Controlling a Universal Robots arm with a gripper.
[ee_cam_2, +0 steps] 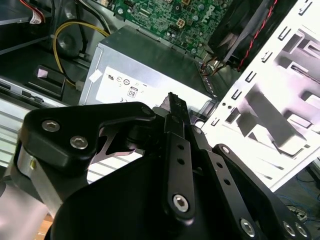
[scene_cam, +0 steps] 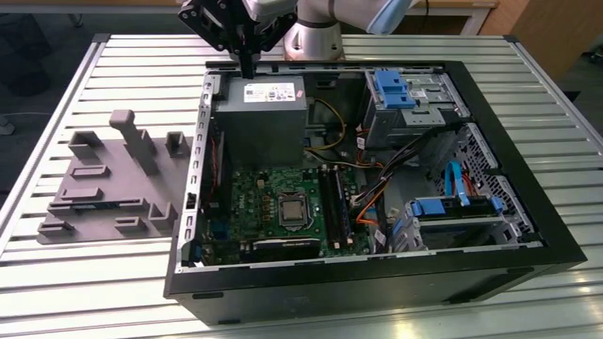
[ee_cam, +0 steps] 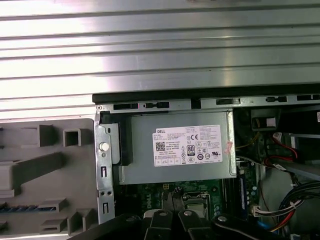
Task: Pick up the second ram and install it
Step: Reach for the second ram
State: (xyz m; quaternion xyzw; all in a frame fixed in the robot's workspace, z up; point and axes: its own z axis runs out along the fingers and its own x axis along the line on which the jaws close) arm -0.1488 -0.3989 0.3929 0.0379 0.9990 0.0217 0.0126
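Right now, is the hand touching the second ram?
Apart. Exterior view: the hand hangs over the case rim; the second ram lies in the grey fixture.

- Slatted metal table [scene_cam: 85, 282], pale grey, w/ glare on slats.
- Wood furniture [scene_cam: 556, 32] behind, exterior view's right.
- Dark floor [scene_cam: 24, 70] at exterior view's left.

Bright, even room light. In the second wrist view the tray [ee_cam_2: 272, 117] beside the gripper [ee_cam_2: 172, 102] is blown out to white. In the first wrist view the slatted table [ee_cam: 160, 45] beyond the gripper glares in pale bands. In the exterior view the inside of the computer case [scene_cam: 377, 282] beneath the tool is plainly lit.
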